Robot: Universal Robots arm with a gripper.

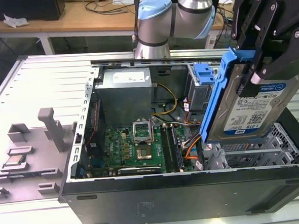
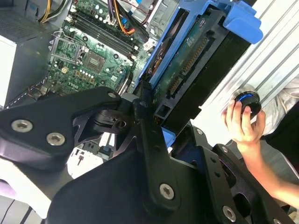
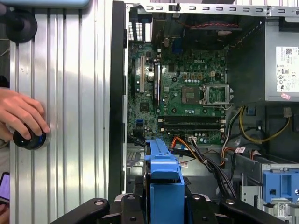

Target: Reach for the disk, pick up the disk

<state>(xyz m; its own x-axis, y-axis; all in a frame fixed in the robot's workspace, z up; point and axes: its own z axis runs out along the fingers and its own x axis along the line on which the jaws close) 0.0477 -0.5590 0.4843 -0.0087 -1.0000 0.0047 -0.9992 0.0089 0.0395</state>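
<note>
1. Chip first: over on the exterior view's left, a small square silver chip [image 1: 15, 161] sits in a grey plastic fixture tray [image 1: 35, 149] on the ribbed aluminium table [image 1: 46, 83].
2. Moving toward the middle, the black open-sided desktop computer case [image 1: 169, 192] lies on that table, green motherboard [image 1: 136, 146] exposed, with the grey metal power supply box [image 1: 125, 95] behind it.
3. On the exterior view's right, the black robot gripper [image 1: 256, 67] is clamped onto the disk [image 1: 253, 105], a flat silver hard drive with a white-and-blue label and a blue plastic frame. It hangs tilted in the air above the case's drive-bay corner, clear of the bay.
4. In both wrist views a person's hand [image 3: 21, 112] rests on a round black knob [image 3: 29, 139] on the table beside the case.
</note>
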